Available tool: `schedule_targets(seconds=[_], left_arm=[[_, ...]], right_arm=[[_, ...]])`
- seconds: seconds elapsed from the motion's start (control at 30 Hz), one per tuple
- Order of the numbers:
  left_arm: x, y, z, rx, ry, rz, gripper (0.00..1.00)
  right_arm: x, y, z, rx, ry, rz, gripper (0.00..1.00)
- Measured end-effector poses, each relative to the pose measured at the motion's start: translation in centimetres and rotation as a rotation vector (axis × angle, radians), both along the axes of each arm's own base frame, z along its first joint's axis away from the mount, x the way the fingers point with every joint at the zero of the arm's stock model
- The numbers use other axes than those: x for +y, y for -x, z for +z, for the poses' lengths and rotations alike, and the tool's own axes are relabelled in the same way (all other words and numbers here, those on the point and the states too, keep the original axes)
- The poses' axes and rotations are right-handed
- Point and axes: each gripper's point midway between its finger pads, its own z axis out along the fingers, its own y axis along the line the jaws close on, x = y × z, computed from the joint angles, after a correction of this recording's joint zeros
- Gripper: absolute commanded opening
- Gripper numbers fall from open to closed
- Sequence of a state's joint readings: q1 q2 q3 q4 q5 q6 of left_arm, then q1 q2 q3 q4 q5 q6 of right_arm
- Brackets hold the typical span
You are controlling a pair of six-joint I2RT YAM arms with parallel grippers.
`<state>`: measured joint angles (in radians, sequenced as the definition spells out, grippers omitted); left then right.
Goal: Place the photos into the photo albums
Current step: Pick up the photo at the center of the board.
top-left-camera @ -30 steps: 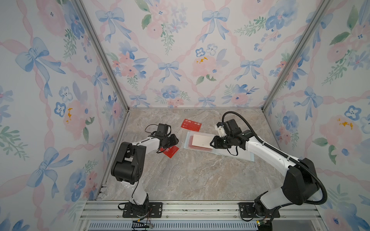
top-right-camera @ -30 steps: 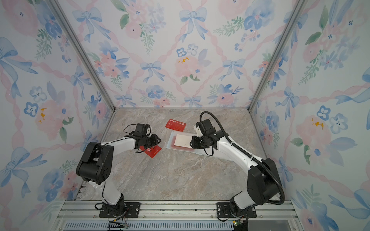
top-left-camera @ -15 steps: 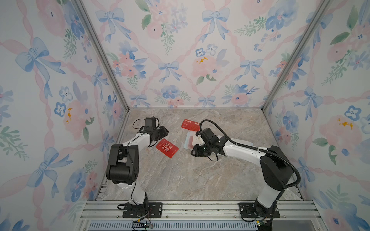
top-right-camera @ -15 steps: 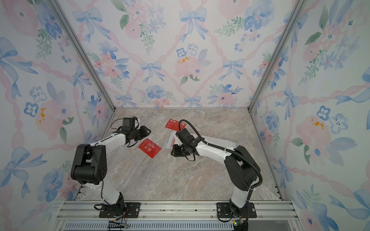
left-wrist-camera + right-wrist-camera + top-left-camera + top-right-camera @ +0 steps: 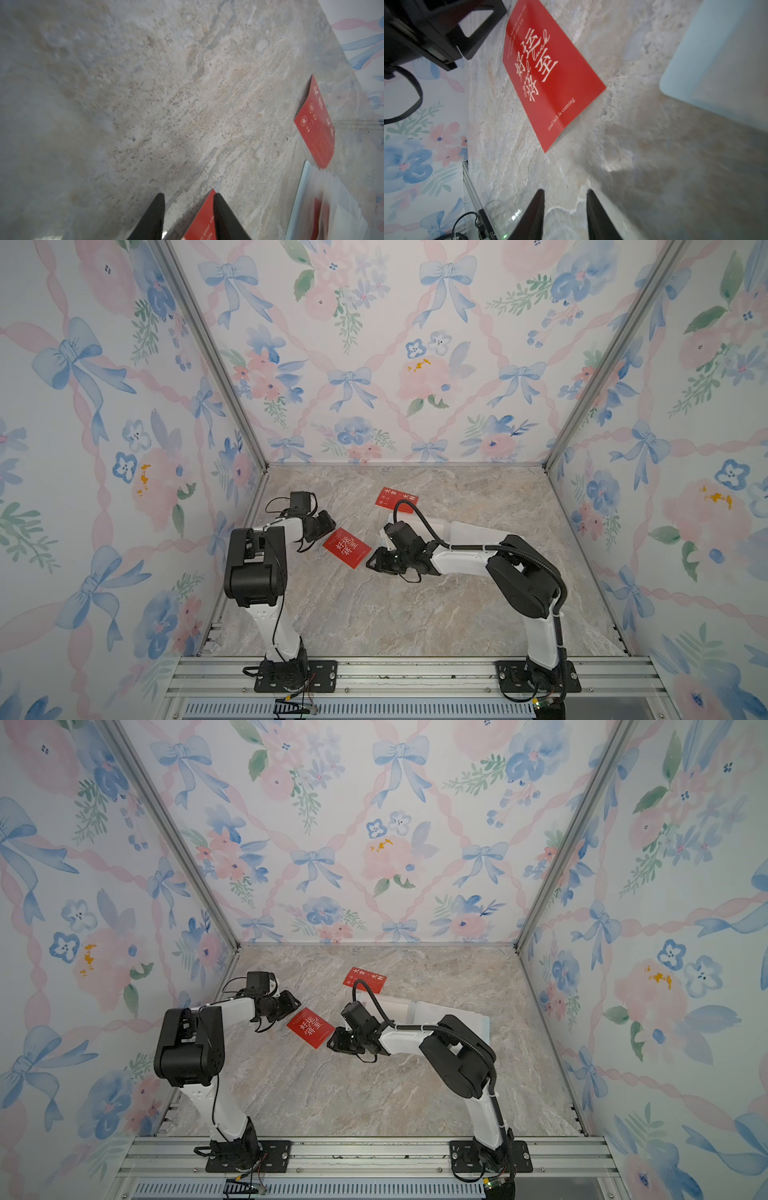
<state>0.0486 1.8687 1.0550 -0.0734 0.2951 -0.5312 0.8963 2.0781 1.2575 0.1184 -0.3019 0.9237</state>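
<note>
A red photo (image 5: 347,547) with white characters lies flat on the marble table, left of the middle, in both top views (image 5: 311,1027). My left gripper (image 5: 328,526) stands at its far-left corner. In the left wrist view the jaws (image 5: 188,197) are apart and the card's corner (image 5: 204,220) lies between them, against one finger. My right gripper (image 5: 374,562) hovers open over bare table by the card's right corner; the right wrist view shows empty jaws (image 5: 564,193) short of the card (image 5: 550,72). The photo album (image 5: 461,531) lies open, mostly hidden under the right arm.
A second red photo (image 5: 397,499) lies behind the album, also visible in the left wrist view (image 5: 318,124). One album sleeve (image 5: 307,207) holds a red card. Floral walls enclose three sides, and an aluminium rail (image 5: 395,672) runs along the front.
My right arm swung off the album, left and forward, down to the loose red photo's right corner. My left gripper drew back off that photo toward the left wall.
</note>
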Motion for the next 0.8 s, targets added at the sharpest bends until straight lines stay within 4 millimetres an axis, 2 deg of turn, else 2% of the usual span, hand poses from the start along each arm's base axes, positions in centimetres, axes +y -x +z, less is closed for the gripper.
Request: schedule_targets(seconds=[0.07,0.23,0.43,0.63,0.8], left_arm=[[0.0,0.0,-0.1,0.001,0.000,-0.001,0.42],[-0.1,-0.1,-0.1,0.000,0.002,-0.006,0.42],[-0.2,0.1,-0.1,0.000,0.011,-0.013,0.42],[-0.5,0.7,-0.1,0.001,0.024,-0.021,0.42],[-0.8,1.6,-0.1,0.000,0.035,-0.029,0.42]], right_arm=[[1.1,0.0,-0.1,0.000,-0.013,-0.005,0.35],[2.7,-0.7,1.4,-0.040,-0.052,-0.030,0.36],[2.6,-1.5,1.3,-0.046,-0.060,-0.084,0.36],[2.3,-1.6,-0.2,-0.024,-0.070,-0.126,0.36],[2.6,-1.9,-0.2,-0.020,-0.116,-0.156,0.36]])
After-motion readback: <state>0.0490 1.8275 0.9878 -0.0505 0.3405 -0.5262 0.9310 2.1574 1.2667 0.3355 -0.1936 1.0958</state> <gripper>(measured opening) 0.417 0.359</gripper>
